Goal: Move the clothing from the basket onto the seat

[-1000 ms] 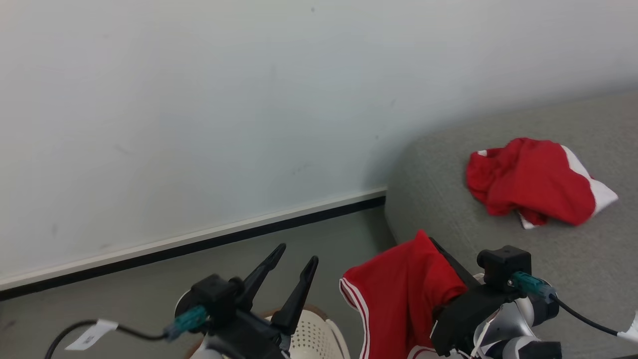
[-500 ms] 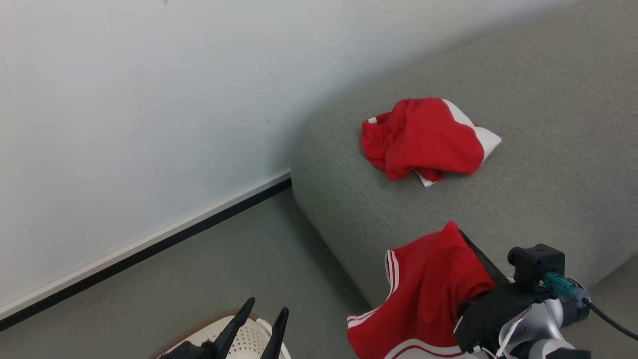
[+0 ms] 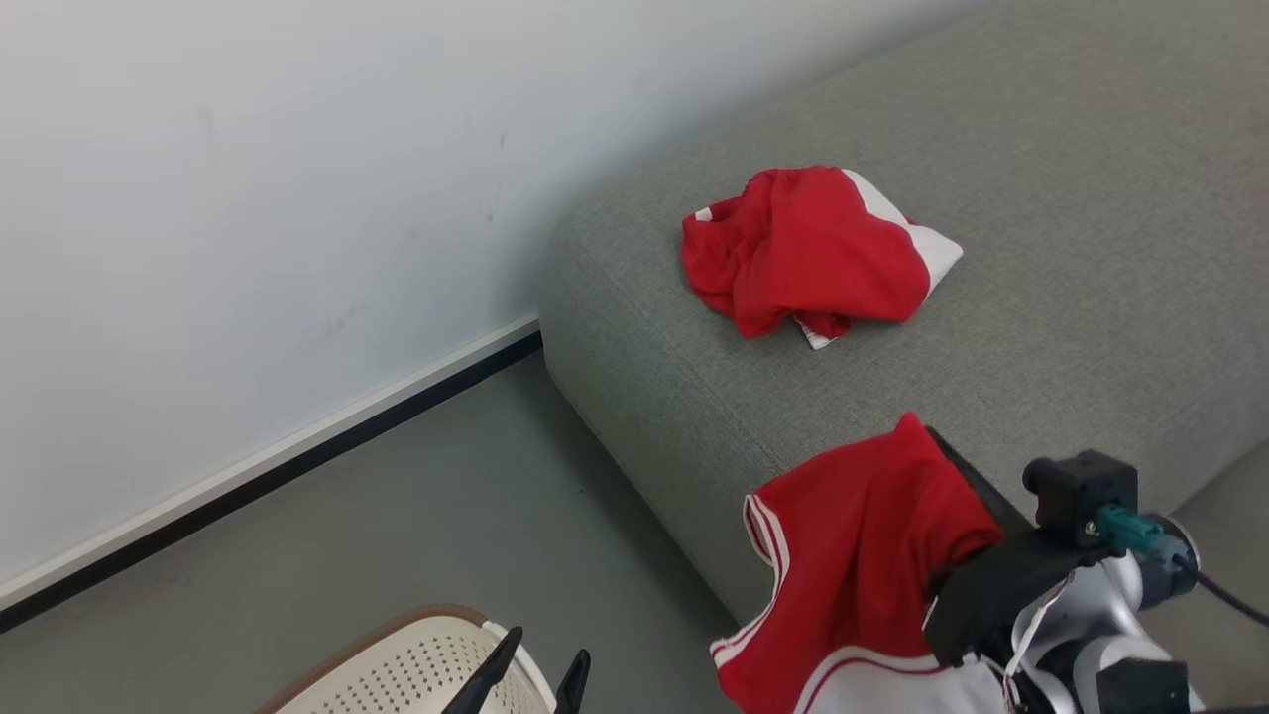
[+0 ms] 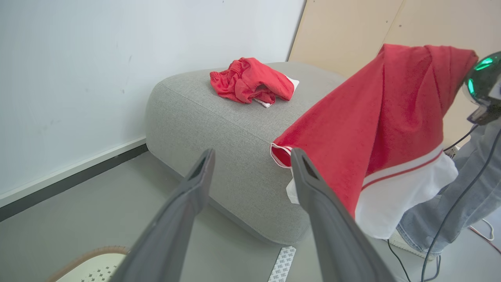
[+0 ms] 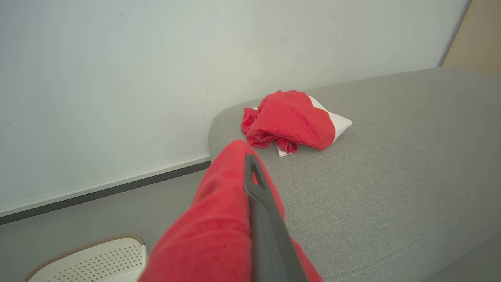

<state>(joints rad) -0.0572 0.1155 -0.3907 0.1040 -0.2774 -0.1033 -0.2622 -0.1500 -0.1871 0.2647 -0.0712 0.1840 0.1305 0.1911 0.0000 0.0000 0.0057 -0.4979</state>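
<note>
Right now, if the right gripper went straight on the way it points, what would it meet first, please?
Most likely the crumpled red garment lying on the sofa; the right gripper, holding a second red garment, aims at it across the sofa's edge, though depth is unclear.

The seat [image 3: 1071, 297] is grey woven cloth, matt, with a coarse weave. The crumpled garment [image 3: 808, 253] at upper middle of the head view is soft red cloth with smoother white panels. The hanging garment [image 3: 863, 555] at lower right looks faintly fuzzy. The basket [image 3: 416, 674] at the bottom edge is cream perforated plastic with a slight sheen. The left pincer [image 4: 253, 154] has matt dark grey fingers [image 4: 176, 219]. The wall [image 3: 248, 198] and floor [image 3: 397, 516] are smooth and matt.
</note>
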